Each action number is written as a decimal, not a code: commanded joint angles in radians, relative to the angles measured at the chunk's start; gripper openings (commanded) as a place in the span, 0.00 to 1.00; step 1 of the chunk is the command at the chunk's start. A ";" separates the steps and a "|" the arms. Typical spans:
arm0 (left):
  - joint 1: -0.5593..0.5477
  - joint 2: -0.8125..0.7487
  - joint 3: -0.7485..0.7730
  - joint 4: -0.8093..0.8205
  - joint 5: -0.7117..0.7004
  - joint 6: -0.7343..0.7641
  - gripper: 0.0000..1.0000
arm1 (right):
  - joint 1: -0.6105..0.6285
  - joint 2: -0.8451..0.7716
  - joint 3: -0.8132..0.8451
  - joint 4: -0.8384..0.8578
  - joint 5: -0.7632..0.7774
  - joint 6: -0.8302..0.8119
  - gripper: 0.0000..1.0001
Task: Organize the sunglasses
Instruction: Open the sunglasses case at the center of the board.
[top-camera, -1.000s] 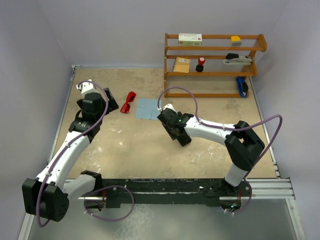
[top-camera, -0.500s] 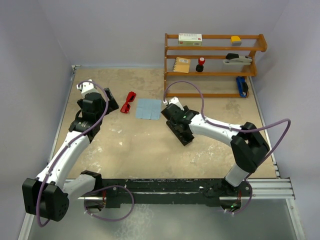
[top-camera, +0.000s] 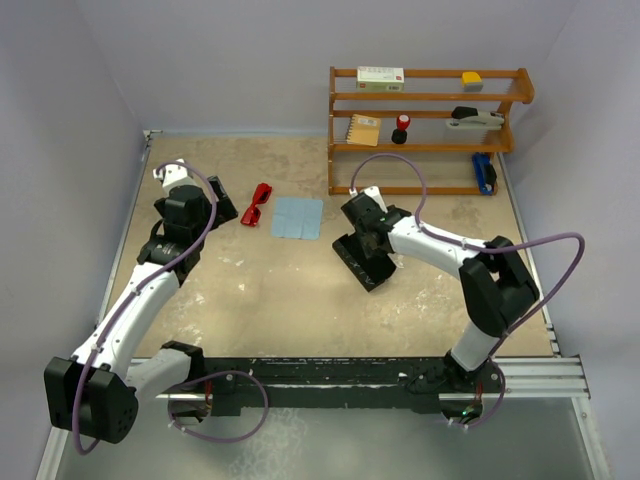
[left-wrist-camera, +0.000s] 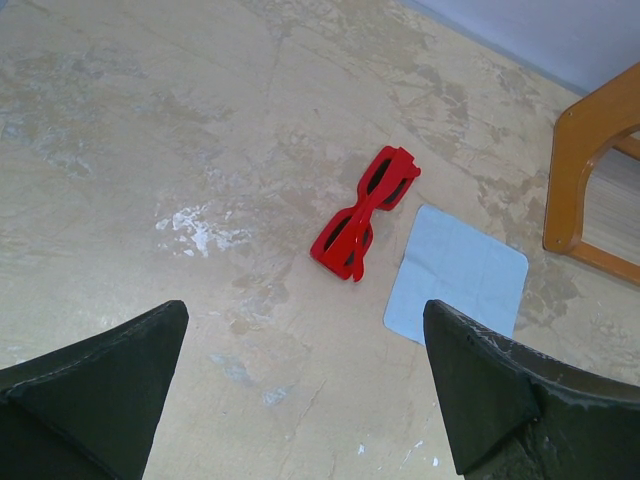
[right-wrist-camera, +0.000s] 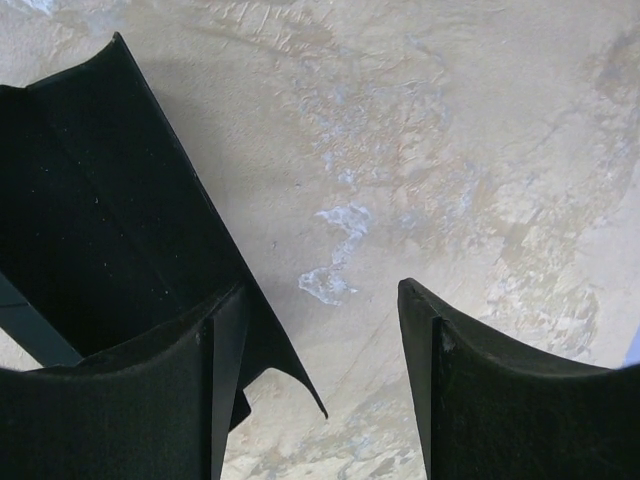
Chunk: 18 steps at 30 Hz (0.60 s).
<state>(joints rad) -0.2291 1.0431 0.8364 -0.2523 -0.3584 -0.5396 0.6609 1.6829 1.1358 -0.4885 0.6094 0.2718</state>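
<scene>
Sunglasses (left-wrist-camera: 365, 212): red, on the table (left-wrist-camera: 150, 130) just ahead of my left pincer (left-wrist-camera: 305, 310), beside the blue cloth (left-wrist-camera: 457, 275), not touching it.
My left pincer: spread wide, empty.
My right pincer (right-wrist-camera: 322, 290): spread, black case's edge reaching into the gap, perhaps touching.
Overhead and in my left wrist view: wooden shelf (top-camera: 440, 72) beyond my right pincer.
Cut off: the case's far end, in my wrist view.

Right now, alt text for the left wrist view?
Small bright red sunglasses lie on the mottled beige tabletop, a light blue square cloth just right of them, not touching. The open left gripper frames the bottom; a wooden shelf leg shows at right.
</scene>
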 joint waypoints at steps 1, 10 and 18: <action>0.008 -0.019 0.007 0.026 0.015 -0.009 0.99 | 0.002 0.020 0.000 -0.027 -0.016 0.033 0.64; 0.008 -0.021 0.008 0.024 0.016 -0.014 0.99 | 0.040 -0.127 0.016 -0.028 0.001 -0.003 0.48; 0.008 -0.021 -0.001 0.035 0.030 -0.030 0.99 | 0.092 -0.156 -0.016 -0.043 -0.120 -0.021 0.00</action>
<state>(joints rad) -0.2291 1.0431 0.8356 -0.2546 -0.3428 -0.5434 0.7403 1.5383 1.1324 -0.5121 0.5533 0.2558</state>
